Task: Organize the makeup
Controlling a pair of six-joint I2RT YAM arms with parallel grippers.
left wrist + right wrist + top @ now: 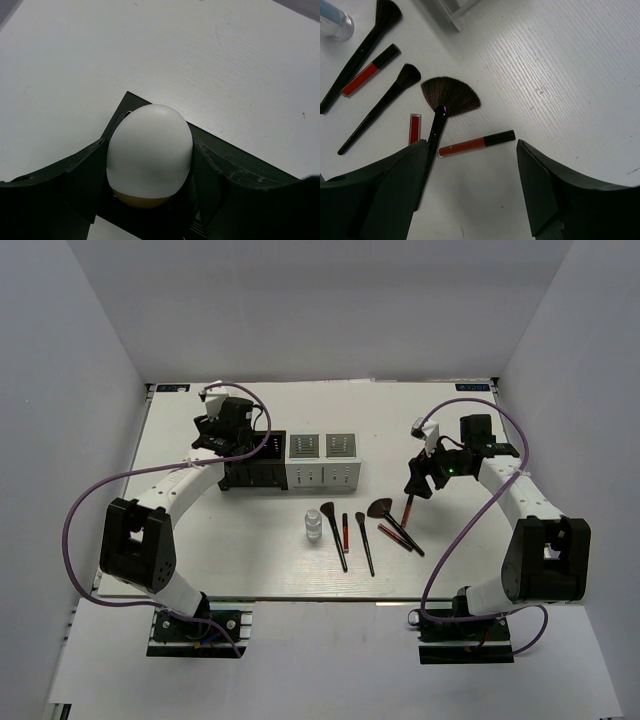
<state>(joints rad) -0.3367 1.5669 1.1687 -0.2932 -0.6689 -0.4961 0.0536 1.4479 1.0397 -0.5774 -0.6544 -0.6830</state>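
Found left gripper [149,162] clenched on a white egg-shaped sponge [149,142], pinched on both flanks, white end nearest the wrist camera. Logged that pair directly above the black compartment box [250,472], toward the far left part of the table [240,565]. Noted a white compartment box [322,464] touching the black one on its right side, both short of the far edge. Found right gripper [470,167] released, fingers spread wide and grasping nothing, poised over the right half of the table. Saw between those fingers a red lip gloss [475,144] with a black cap, flat on the tabletop, one end just beside the handle of the fan brush [451,96]. Recorded the other loose pieces near the table's centre, nearer the front edge than the boxes, from left to right: small clear bottle [314,525], long black brush [335,538], second lip gloss [346,531], smaller black brush [366,545], then the fan brush, bristles toward the far edge. Spotted a third red stick [414,129] close along the fan brush handle, partly hidden behind a finger. Could not tell height of right gripper above the tabletop.
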